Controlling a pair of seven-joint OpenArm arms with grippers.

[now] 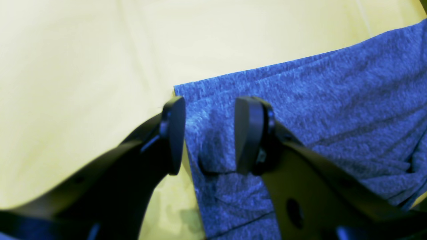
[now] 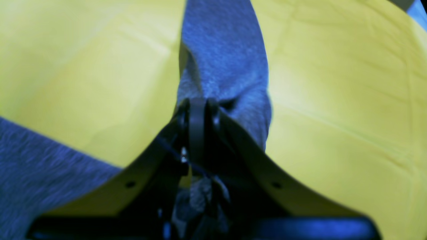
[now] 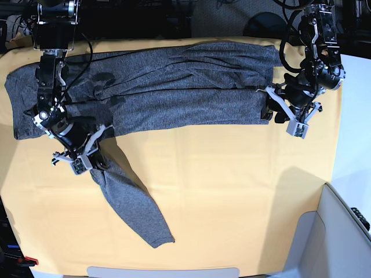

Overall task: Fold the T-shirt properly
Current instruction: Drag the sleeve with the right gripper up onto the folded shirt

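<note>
The dark grey T-shirt (image 3: 185, 87) lies spread across the far half of the yellow cloth, and one long sleeve (image 3: 133, 202) trails toward the near edge. My right gripper (image 3: 93, 161), at the base view's left, is shut on that sleeve near its upper end. In the right wrist view the right gripper (image 2: 197, 111) pinches a ridge of grey fabric (image 2: 223, 50). At the shirt's right end my left gripper (image 3: 270, 104) stands open. The left wrist view shows the left gripper (image 1: 210, 135) straddling the corner of the shirt (image 1: 333, 100), fabric between its fingers, which are apart.
The yellow cloth (image 3: 232, 191) covers the table from edge to edge. A white bin (image 3: 342, 231) stands at the near right corner, and a white surface runs along the right side. Dark equipment and cables line the back edge.
</note>
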